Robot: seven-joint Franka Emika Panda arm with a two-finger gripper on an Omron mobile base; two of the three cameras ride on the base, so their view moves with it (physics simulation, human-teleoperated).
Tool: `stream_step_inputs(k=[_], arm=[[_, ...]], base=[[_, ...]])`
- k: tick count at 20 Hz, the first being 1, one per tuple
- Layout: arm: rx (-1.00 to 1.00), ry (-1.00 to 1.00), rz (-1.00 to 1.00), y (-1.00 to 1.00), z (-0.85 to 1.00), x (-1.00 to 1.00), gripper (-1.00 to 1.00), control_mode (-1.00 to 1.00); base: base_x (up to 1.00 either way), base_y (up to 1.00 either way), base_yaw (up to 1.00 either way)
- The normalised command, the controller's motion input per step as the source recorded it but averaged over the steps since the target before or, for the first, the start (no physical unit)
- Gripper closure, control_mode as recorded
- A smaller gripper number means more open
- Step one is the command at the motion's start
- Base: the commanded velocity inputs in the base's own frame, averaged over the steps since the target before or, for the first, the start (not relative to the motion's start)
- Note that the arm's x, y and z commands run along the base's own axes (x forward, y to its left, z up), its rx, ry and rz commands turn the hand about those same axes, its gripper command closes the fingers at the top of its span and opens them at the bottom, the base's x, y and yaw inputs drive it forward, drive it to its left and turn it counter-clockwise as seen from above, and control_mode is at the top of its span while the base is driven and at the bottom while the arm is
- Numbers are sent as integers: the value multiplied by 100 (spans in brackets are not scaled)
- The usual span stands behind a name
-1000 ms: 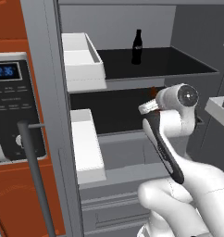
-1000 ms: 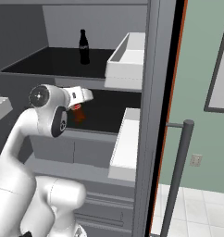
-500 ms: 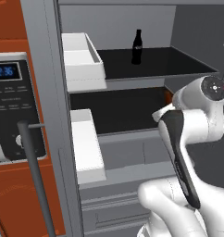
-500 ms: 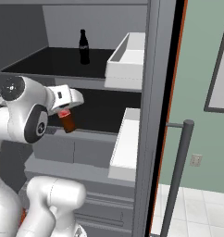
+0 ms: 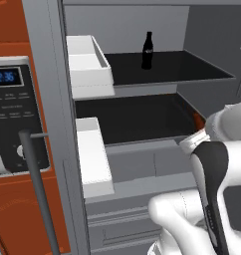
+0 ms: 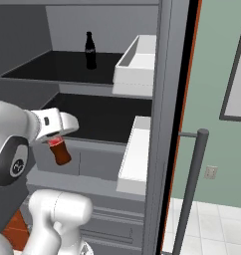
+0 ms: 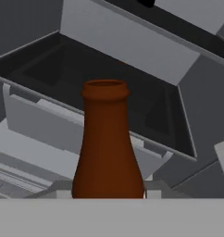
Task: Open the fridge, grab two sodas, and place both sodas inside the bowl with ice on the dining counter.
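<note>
The tall matte grey fridge (image 5: 53, 124) stands open, its white door bins (image 5: 90, 64) seemingly bare. On the black upper shelf (image 5: 187, 67), upper centre of the left base view, one small dark narrow-necked soda bottle (image 5: 148, 50) stands upright. A second, red-brown soda bottle (image 6: 59, 151) hangs clamped in the tool (image 6: 55, 137) at left of the right base view, before the lower shelf. A red-brown cabinet with a microwave panel (image 5: 13, 114) fills the left; pale green wall (image 6: 217, 60) and white floor tiles (image 6: 212, 224) lie right.
</note>
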Motion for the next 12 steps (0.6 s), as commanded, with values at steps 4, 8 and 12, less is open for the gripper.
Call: stream_step_inputs(k=[4,8,12], arm=[[-7,3,0,2,-12,-12,100,-100],[-6,0,0,2,-7,-6,100,-100],[0,-8,0,-4,-17,-77,100,-100]], base=[[0,0,0],[0,0,0],[0,0,0]])
